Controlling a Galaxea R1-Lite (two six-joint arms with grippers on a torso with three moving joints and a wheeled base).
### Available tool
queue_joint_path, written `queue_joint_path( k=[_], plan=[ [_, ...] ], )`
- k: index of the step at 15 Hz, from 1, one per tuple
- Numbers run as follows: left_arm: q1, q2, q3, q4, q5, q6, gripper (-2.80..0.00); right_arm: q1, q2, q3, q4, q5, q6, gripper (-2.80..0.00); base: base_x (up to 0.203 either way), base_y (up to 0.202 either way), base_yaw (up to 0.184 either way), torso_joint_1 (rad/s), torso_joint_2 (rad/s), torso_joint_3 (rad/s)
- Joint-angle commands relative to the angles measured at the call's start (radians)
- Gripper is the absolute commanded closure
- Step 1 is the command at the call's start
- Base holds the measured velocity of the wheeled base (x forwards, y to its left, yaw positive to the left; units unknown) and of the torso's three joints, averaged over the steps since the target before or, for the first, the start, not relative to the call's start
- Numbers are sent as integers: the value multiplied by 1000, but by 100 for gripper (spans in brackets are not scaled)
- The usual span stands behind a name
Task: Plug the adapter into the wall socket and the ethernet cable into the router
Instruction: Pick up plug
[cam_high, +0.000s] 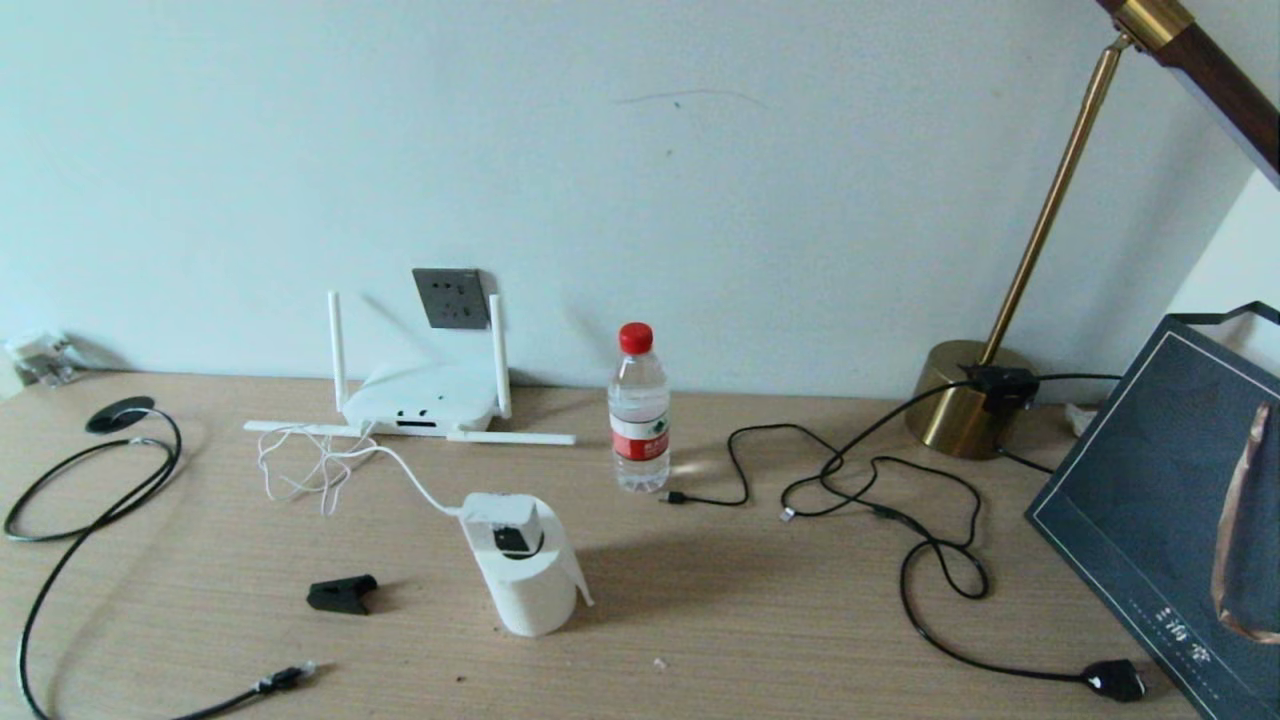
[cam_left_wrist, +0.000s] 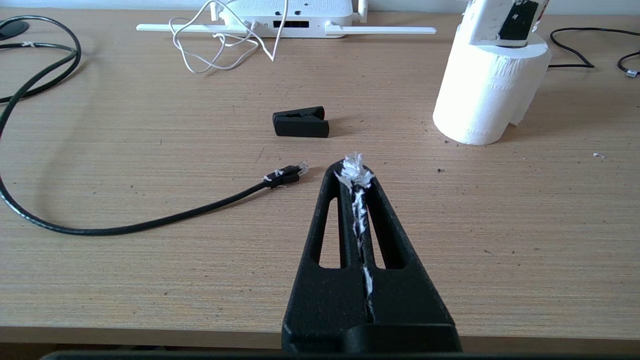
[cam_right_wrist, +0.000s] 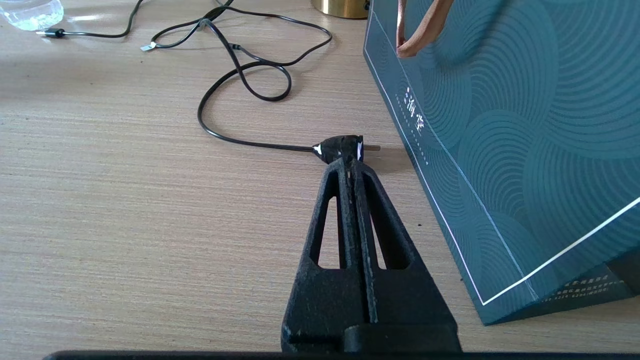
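Both tools, left and right, sit closed and empty, held low and level over the table.

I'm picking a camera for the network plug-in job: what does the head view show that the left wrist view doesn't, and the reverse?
Only the head view shows the wall socket, the water bottle and the brass lamp.

Only the left wrist view shows the left tool, shut, with white shreds stuck between its fingers.

Both show the router, the adapter resting on the paper roll, the ethernet cable's clear connector and the black clip.
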Motion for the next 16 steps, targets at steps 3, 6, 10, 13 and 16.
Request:
queue_joint_path(
  k=[3, 6, 10, 13, 16],
  plan=[
    [0, 1, -2, 7, 1, -3, 0, 0, 1, -1, 1, 0, -1, 0, 0, 0, 0, 0, 0, 0],
    [0, 1, -3, 11, 1, -3, 0, 0, 1, -1, 1, 0, -1, 0, 0, 0, 0, 0, 0, 0],
    [0, 1, -2, 10, 0, 3, 0, 0, 1, -1, 1, 1, -1, 0, 0, 0, 0, 0, 0, 0],
    [0, 1, -2, 8, 1, 3, 0, 0, 1, -1, 1, 1, -1, 0, 0, 0, 0, 0, 0, 0],
    [-1, 1, 0, 2, 1, 3, 0, 0, 1, -1, 1, 1, -1, 0, 0, 0, 0, 0, 0, 0]
  ],
)
